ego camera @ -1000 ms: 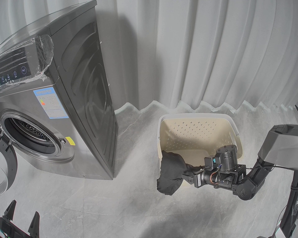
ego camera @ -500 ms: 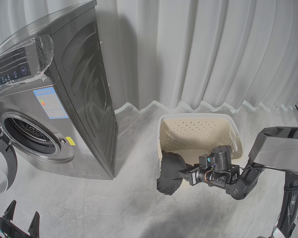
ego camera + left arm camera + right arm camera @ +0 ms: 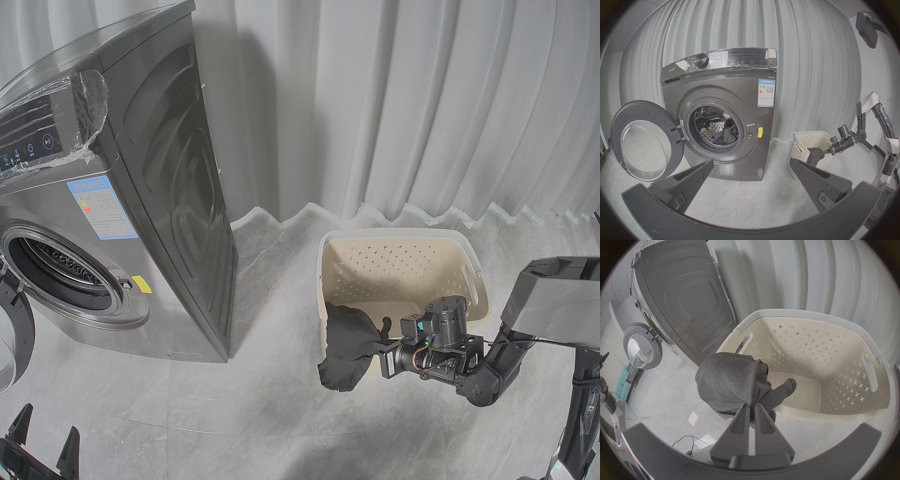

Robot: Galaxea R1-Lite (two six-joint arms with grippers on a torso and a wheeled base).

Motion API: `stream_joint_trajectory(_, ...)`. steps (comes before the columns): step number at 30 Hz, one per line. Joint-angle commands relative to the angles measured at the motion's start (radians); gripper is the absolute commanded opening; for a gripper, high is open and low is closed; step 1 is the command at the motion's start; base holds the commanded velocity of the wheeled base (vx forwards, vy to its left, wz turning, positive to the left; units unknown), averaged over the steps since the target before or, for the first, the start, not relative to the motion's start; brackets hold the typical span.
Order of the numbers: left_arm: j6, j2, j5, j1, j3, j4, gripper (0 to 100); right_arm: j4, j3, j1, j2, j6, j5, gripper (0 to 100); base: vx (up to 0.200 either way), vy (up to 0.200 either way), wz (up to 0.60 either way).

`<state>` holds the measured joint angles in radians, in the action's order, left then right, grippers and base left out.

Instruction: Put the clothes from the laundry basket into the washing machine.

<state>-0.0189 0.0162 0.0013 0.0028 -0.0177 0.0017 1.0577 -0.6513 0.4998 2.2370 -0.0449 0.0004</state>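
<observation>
A dark grey garment hangs over the near left corner of the cream laundry basket. My right gripper is shut on the garment at that corner, fingers close together in the right wrist view. The basket has a bare bottom behind the cloth. The grey washing machine stands to the left with its round door swung open; dark clothes lie in the drum. My left gripper sits low at the near left, open, holding nothing.
White curtains hang behind the basket and the machine. Grey tiled floor lies between machine and basket. The open door juts out at the far left. Cables and paper scraps lie on the floor.
My right arm has shifted slightly left and lower, with the garment in its grip; a fold of the cloth now sticks up beside the gripper. The left arm has stayed still.
</observation>
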Motion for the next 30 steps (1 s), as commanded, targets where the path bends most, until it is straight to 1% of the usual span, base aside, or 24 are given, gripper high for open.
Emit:
stream_joint_trajectory(1,-0.001,-0.016,0.000,0.000,0.018,0.000,100,0.004,0.053,0.006,-0.079,0.000,0.001,0,0.000,0.000,0.00)
stream_joint_trajectory(6,-0.001,-0.016,0.000,0.000,0.018,0.000,100,0.005,0.114,0.019,-0.226,-0.004,0.001,0,0.000,0.000,0.00)
stream_joint_trajectory(10,-0.001,-0.016,0.000,0.000,0.018,0.000,100,0.004,0.121,0.034,-0.320,-0.009,0.000,0,0.000,0.000,0.00)
stream_joint_trajectory(12,-0.001,-0.016,0.000,0.000,0.018,0.000,100,0.004,0.121,0.036,-0.324,-0.009,0.000,0,0.000,0.000,0.00)
stream_joint_trajectory(14,-0.001,-0.016,0.000,0.000,0.018,0.000,100,0.002,0.117,0.068,-0.448,-0.013,-0.007,0,0.000,0.000,0.00)
stream_joint_trajectory(15,-0.001,-0.016,0.000,0.000,0.018,0.000,100,0.002,0.116,0.071,-0.467,-0.015,-0.008,0,0.000,0.000,0.00)
stream_joint_trajectory(22,-0.001,-0.016,0.000,0.000,0.018,0.000,100,0.008,0.110,0.059,-0.597,-0.023,-0.003,0,0.000,0.000,0.00)
stream_joint_trajectory(24,0.001,-0.016,0.000,0.000,0.018,0.000,100,0.013,0.113,0.059,-0.640,-0.033,-0.002,0,0.000,0.000,0.00)
stream_joint_trajectory(30,0.007,-0.016,-0.003,0.000,0.018,0.000,100,0.056,0.119,0.059,-0.749,-0.039,-0.002,0,0.000,0.000,0.00)
